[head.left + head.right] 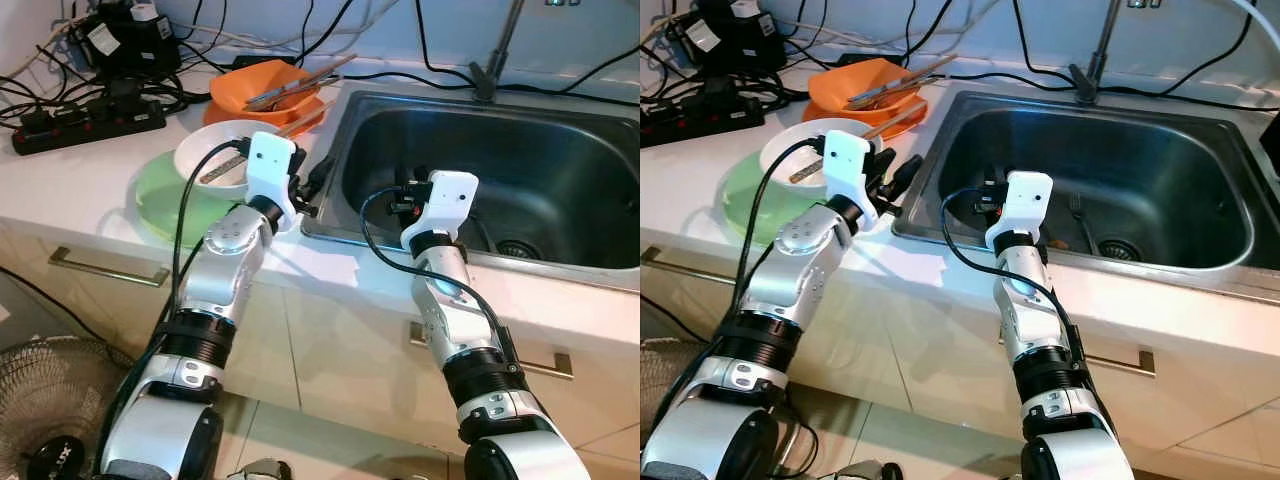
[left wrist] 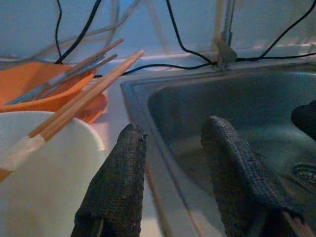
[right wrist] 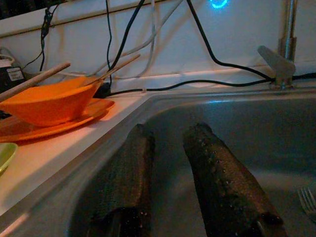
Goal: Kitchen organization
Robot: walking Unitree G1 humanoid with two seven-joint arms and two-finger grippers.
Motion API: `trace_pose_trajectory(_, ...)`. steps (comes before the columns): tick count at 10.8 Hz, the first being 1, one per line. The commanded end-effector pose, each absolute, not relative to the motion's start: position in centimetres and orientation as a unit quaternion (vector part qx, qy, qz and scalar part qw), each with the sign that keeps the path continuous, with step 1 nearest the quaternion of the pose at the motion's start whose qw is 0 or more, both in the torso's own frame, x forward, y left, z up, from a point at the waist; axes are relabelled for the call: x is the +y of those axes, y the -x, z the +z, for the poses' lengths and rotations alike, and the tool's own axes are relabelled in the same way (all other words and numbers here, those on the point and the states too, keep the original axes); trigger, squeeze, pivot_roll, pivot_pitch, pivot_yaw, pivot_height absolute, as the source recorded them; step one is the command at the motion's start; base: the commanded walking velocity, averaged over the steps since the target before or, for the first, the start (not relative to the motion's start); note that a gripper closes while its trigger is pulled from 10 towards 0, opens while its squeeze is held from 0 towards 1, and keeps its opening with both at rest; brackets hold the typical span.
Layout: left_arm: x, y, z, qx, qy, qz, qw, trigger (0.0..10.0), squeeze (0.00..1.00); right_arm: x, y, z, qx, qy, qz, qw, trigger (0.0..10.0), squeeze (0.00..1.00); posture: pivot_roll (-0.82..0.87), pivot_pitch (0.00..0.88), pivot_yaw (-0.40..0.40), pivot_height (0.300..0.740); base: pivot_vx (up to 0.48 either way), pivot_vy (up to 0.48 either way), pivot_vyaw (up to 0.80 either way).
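From the left eye view, the left gripper (image 1: 312, 180) hangs over the seam between the counter and the sink (image 1: 470, 110), just beside the white bowl (image 1: 205, 150) that sits on a green plate (image 1: 160, 205). Behind it an orange bowl (image 1: 255, 85) on an orange plate holds chopsticks. The right gripper (image 1: 400, 195) reaches over the basin, near its front left wall. A power strip (image 1: 85, 125) with a tangle of cables lies well back on the counter, close to where water could splash.

The right eye view adds a fork (image 1: 1080, 215) lying on the sink floor near the drain (image 1: 1120, 248).

In the left wrist view, the left fingers (image 2: 116, 182) are spread apart with nothing between them, straddling the sink rim. Chopsticks (image 2: 84, 96) rest across the white bowl and overhang its edge toward the gripper. A sideways sweep toward the bowl would probably knock them onto the counter or into the basin, or tip the bowl off its plate.

In the right wrist view, the right fingers (image 3: 222, 182) are parted and empty, above the basin. The fork's tines show at the frame's edge; a flat metal fork on slick steel is likely to skid away from a shallow pinch.
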State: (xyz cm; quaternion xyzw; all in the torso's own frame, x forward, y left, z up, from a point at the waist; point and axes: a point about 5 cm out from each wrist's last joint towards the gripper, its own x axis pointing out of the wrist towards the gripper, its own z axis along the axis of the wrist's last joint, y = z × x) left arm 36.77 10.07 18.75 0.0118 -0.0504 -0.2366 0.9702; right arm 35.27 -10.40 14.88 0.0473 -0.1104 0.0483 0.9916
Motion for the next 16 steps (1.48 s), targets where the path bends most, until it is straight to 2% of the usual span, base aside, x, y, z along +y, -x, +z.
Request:
trace_pose_trajectory(1, 10.8, -36.7, 18.7, -0.046, -0.011, -0.223, 0.974, 10.0, 0.0, -10.3, -35.2, 15.0, -0.11, -0.047, 0.05, 0.992, 10.0, 0.0, 0.04, 0.019, 0.049, 0.74, 0.0, 0.0, 0.0)
trace_pose_trajectory(5, 12.2, -36.4, 18.5, -0.037, -0.011, -0.204, 0.978, 10.0, 0.0, -10.3, -35.2, 15.0, -0.106, -0.048, 0.05, 0.992, 10.0, 0.0, 0.05, 0.031, 0.049, 0.74, 0.0, 0.0, 0.0)
trace_pose_trajectory(15, 12.2, -36.4, 18.5, -0.037, -0.011, -0.204, 0.978, 10.0, 0.0, -10.3, -35.2, 15.0, -0.106, -0.048, 0.05, 0.992, 10.0, 0.0, 0.05, 0.031, 0.049, 0.74, 0.0, 0.0, 0.0)
trace_pose_trajectory(16, 13.1, -35.0, 19.3, -0.046, -0.004, -0.202, 0.978, 10.0, 0.0, -10.2, -35.3, 14.7, -0.099, -0.05, 0.046, 0.993, 10.0, 0.0, 0.07, 0.053, 0.055, 0.74, 0.0, 0.0, 0.0)
